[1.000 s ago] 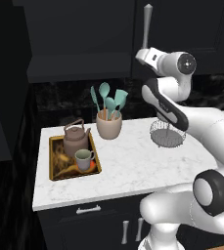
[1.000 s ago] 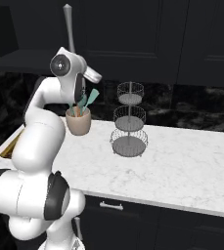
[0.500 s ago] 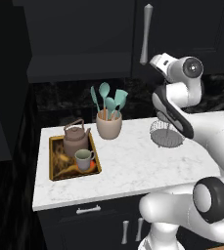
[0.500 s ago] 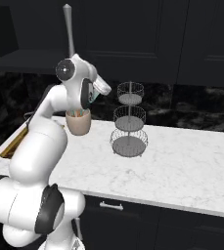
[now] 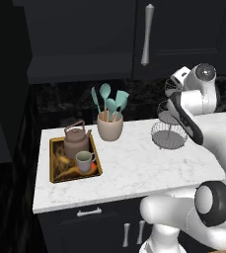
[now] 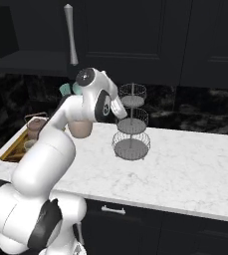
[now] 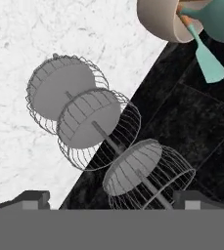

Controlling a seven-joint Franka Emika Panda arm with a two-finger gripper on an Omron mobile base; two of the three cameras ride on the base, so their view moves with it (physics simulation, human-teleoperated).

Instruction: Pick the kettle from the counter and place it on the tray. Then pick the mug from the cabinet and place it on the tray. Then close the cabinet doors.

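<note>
The brown-grey kettle (image 5: 76,141) and the small mug (image 5: 85,160) both stand on the gold-rimmed tray (image 5: 52,163) at the left end of the marble counter (image 5: 134,163). In the right base view the kettle (image 6: 36,127) and tray (image 6: 12,149) show partly behind my arm. My gripper (image 5: 173,91) (image 6: 118,108) hovers in front of a wire basket stand, far right of the tray. It is open, with nothing between its fingertips (image 7: 33,197). A black cabinet door with a long silver bar handle (image 5: 146,34) (image 6: 70,35) lies flat and shut overhead.
A three-tier wire basket stand (image 5: 169,133) (image 6: 131,129) (image 7: 89,122) stands on the counter just beyond my hand. A beige crock of teal utensils (image 5: 109,123) (image 7: 167,19) sits behind the tray. Dark drawers (image 5: 92,212) run under the counter, and black tile backs it.
My hand has swung right and down, from beside the cabinet door handle to in front of the wire basket stand. Kettle, mug and tray have not moved.
</note>
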